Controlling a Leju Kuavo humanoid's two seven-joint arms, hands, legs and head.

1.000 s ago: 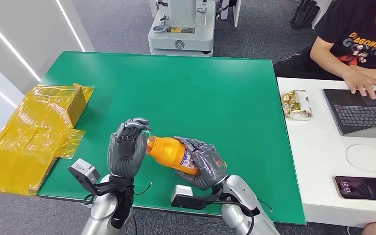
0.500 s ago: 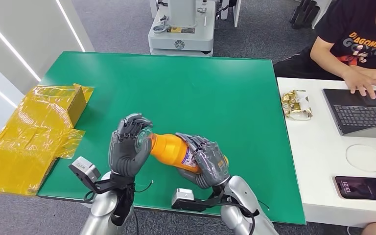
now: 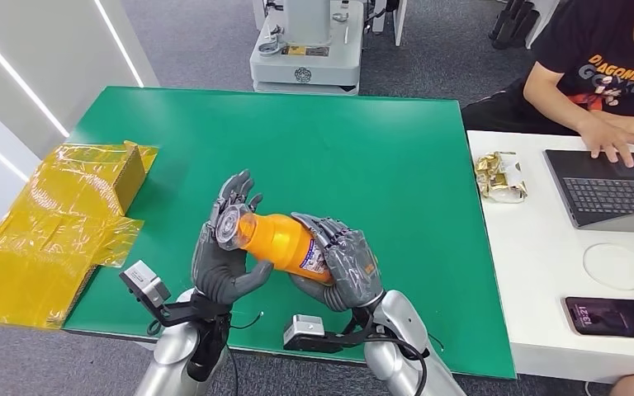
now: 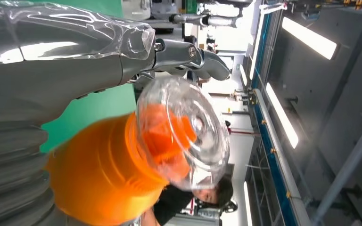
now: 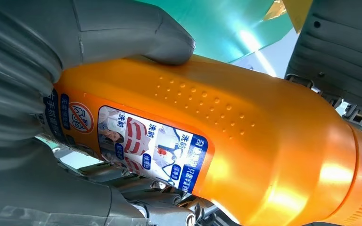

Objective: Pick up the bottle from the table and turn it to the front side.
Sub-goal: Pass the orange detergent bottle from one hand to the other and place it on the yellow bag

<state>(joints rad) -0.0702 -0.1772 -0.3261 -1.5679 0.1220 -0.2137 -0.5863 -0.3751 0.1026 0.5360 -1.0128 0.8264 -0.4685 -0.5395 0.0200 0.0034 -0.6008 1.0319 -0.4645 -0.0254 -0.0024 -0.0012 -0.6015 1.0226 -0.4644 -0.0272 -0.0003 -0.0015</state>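
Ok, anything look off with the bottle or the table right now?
Nothing spilled or damaged. The orange bottle is held off the green table on a tilt, clear cap toward the left hand, right hand gripping the body. Its label faces sideways. Crumpled yellow wrapping overhangs the table's left edge.

Bright, even light; slightly blurred left wrist close-up
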